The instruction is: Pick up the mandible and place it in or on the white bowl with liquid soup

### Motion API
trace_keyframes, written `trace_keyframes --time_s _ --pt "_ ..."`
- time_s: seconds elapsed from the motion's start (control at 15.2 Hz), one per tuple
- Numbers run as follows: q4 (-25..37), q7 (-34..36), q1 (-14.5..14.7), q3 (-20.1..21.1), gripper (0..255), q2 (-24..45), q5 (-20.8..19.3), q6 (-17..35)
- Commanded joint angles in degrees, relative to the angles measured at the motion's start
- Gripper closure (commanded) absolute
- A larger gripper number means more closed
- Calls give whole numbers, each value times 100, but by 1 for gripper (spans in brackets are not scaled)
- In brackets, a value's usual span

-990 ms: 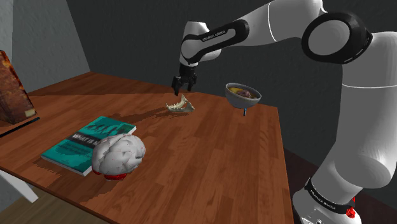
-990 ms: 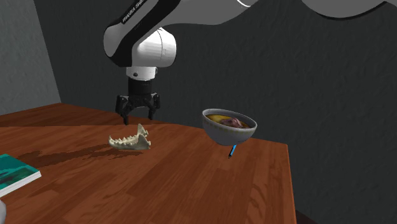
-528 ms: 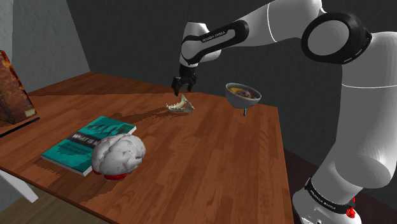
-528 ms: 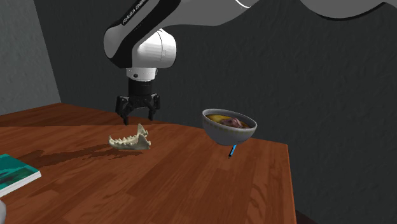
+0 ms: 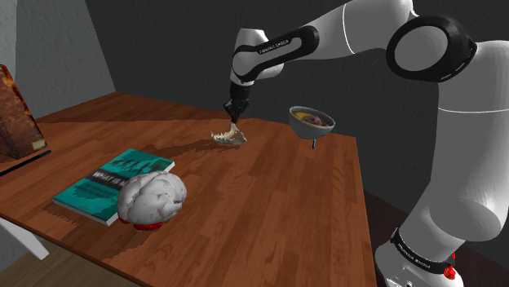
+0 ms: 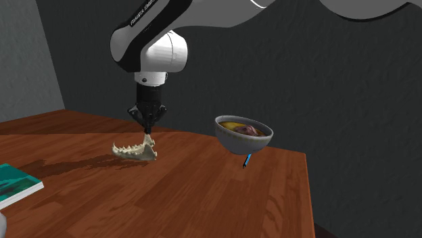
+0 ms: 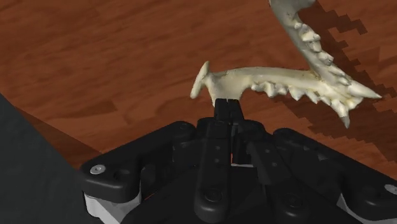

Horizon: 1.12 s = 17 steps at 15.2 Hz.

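The mandible point(image 5: 230, 135) point(image 6: 134, 149) is a pale jawbone with a row of teeth, lying on the brown wooden table point(image 5: 269, 204) toward its far side. My black gripper point(image 5: 236, 118) point(image 6: 147, 126) points straight down over the jaw's rear upright branch. In the wrist view the gripper point(image 7: 226, 103) is shut, its tips pinching the thin bone of the mandible point(image 7: 280, 81) just behind the teeth. The white bowl point(image 5: 311, 120) point(image 6: 243, 134), holding yellow-brown soup with a dark lump, sits raised near the far edge, to the shoulder view's right of the jaw.
A small blue object point(image 6: 247, 160) pokes out under the bowl. A teal book point(image 5: 114, 183) and a pale brain model point(image 5: 152, 198) on a red base lie near the front. A brown book point(image 5: 16, 114) leans at the shoulder view's left. The table's edge drops off just past the bowl.
The fingers, spread apart above the jaw a moment ago, have come down and closed on its rear branch. The mandible has shifted slightly toward the second exterior view's left.
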Motion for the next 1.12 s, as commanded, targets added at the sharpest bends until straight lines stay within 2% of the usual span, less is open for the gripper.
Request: trace_keyframes --time_s 0.0,0.07,0.13,0.4,0.53,0.59,1.06 --pt "-3 0 1 2 255 1 1 -2" --pt "-1 0 0 0 255 -1 0 1" --pt "-1 0 0 0 0 -1 0 1" --pt "-1291 -2185 33 417 0 -654 -507 1054" --pt "-2047 -3396 -38 624 0 -1021 -646 1671" --pt "-2267 -3764 -70 683 0 -1125 -665 1854" --pt "-2203 -3645 -18 628 0 -668 -841 2235"
